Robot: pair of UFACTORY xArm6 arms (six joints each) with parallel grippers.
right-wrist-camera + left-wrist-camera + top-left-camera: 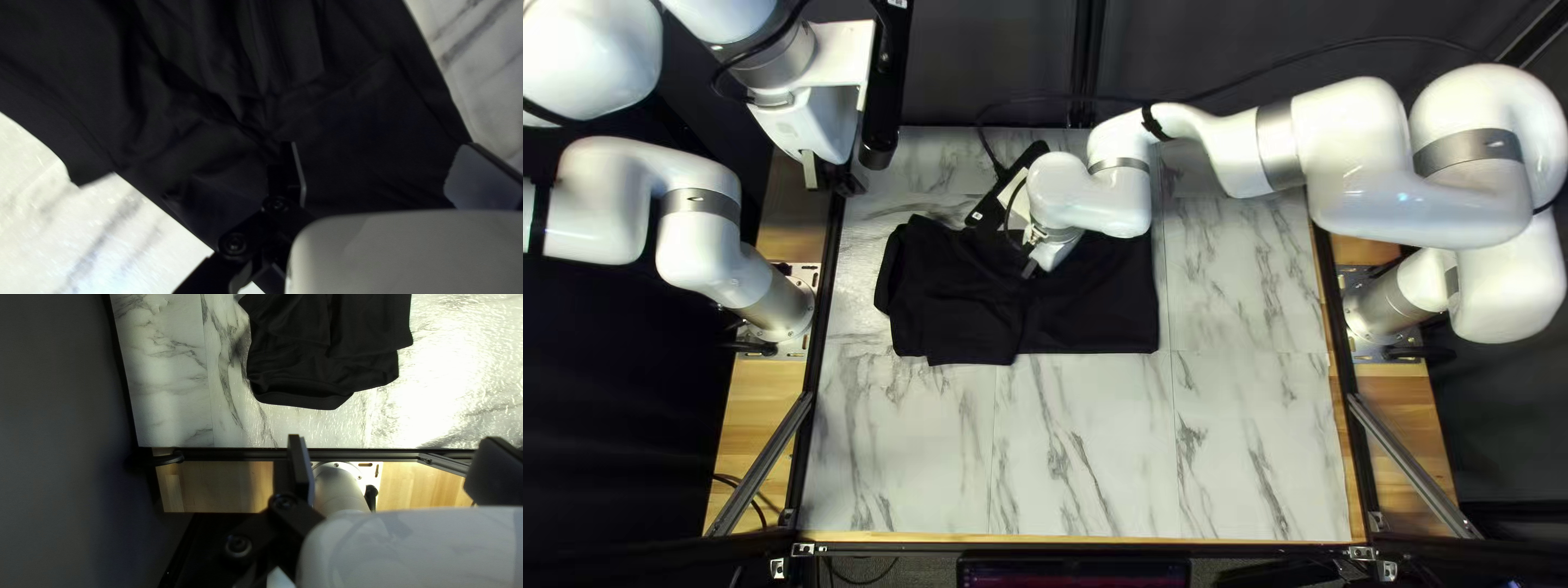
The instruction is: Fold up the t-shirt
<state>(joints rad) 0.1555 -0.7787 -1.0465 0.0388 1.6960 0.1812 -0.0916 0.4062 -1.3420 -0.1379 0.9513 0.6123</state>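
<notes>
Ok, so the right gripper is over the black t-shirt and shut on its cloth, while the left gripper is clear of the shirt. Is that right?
Not quite: the right gripper is open. The right wrist view shows its fingers wide apart, with no cloth pinched between them. It is over the black t-shirt, and the left gripper is clear of it.

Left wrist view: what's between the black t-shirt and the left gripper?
A strip of marbled tabletop, shown in the left wrist view, separates the t-shirt from the open left gripper.
</notes>
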